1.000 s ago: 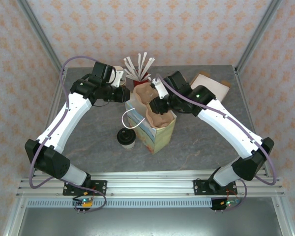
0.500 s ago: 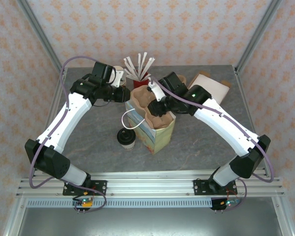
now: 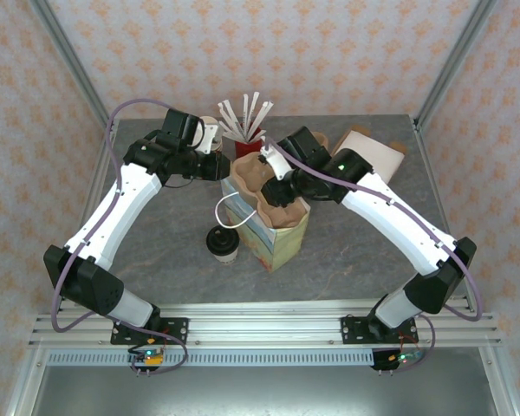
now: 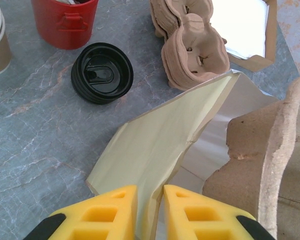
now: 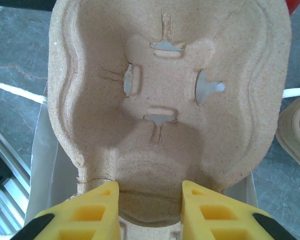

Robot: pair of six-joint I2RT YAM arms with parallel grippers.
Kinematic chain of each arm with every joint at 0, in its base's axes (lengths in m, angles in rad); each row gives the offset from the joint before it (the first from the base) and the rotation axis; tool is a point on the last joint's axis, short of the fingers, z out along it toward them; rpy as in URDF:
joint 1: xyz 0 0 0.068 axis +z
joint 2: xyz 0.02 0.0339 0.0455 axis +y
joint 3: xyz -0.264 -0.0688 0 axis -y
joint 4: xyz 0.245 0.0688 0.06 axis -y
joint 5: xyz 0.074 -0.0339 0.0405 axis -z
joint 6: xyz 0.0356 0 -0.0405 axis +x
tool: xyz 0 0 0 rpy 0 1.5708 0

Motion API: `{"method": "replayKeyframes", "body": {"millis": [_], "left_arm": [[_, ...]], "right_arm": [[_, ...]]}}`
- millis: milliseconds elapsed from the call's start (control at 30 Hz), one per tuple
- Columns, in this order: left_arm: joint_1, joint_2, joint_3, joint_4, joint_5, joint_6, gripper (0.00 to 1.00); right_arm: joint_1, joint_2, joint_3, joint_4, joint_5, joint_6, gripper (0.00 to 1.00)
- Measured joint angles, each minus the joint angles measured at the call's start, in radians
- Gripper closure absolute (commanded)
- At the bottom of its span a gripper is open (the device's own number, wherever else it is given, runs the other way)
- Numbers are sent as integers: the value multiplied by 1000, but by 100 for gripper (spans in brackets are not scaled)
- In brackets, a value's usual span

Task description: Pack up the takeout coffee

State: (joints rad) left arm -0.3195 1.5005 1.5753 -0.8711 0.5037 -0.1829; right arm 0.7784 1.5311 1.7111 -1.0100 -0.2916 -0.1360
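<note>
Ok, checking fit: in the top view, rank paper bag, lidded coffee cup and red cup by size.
1. paper bag
2. lidded coffee cup and red cup: too alike to rank; the red cup is partly hidden.

Rough, matt moulded pulp on the cup carrier [image 5: 165, 100]. Smooth pale paper on the bag [image 4: 155, 150], creased mid-frame. Glossy black plastic on the loose lid [image 4: 102, 73], upper left; smooth plastic on the red cup [image 4: 65, 20]. Cream paper under a black plastic lid for the takeout coffee [image 3: 223, 244]. Matt, stone-veined grey on the table [image 4: 30, 135].
</note>
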Motion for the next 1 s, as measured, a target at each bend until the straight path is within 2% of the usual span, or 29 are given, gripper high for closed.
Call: {"method": "replayKeyframes", "body": {"millis": [300, 1000], "left_arm": [[0, 0, 0, 0, 14, 1, 78], [0, 0, 3, -1, 13, 2, 78]], "right_arm": [[5, 11, 68, -26, -21, 0, 70], [6, 47, 42, -57, 12, -8, 71]]}}
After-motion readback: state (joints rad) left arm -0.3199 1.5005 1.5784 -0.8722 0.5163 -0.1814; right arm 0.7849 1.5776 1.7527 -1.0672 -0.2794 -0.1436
